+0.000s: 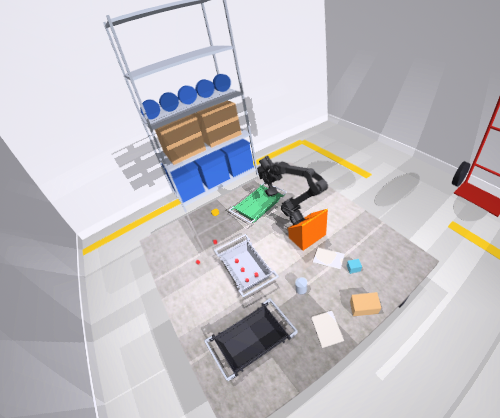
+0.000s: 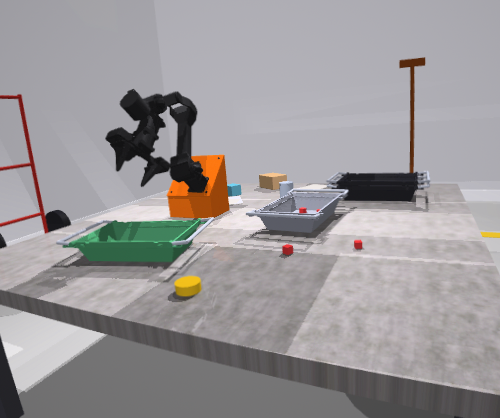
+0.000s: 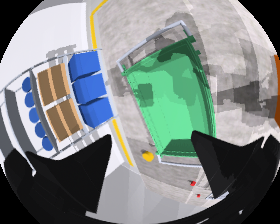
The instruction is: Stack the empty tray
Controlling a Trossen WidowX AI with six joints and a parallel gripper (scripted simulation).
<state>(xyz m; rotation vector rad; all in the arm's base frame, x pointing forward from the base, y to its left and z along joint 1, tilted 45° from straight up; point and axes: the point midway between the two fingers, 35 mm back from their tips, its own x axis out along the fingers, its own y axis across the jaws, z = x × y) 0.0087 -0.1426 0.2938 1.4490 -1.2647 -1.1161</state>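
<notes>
The grey tray [image 1: 247,252] [image 2: 292,225] stands on the table with several red blocks [image 1: 242,269] [image 2: 302,210] inside; its wire bars stick out beyond its ends. An empty green tray [image 1: 257,204] [image 2: 127,253] [image 3: 168,105] stands upright nearer the shelf, its wire bars also out at its ends. Another empty tray, black [image 1: 252,340] [image 2: 377,192], stands on the grey tray's other side, bars out too. My gripper [image 2: 130,177] [image 3: 153,137] is open and empty, above the green tray. It touches no tray.
Two loose red blocks [image 1: 215,241] [image 2: 358,244] and a yellow disc [image 1: 215,212] [image 2: 188,286] [image 3: 148,156] lie on the table. The orange base block [image 1: 314,230] [image 2: 199,205] stands by the arm. A pale cylinder [image 1: 301,285], a cyan block [image 1: 354,266] and a tan box [image 1: 366,304] stand farther off.
</notes>
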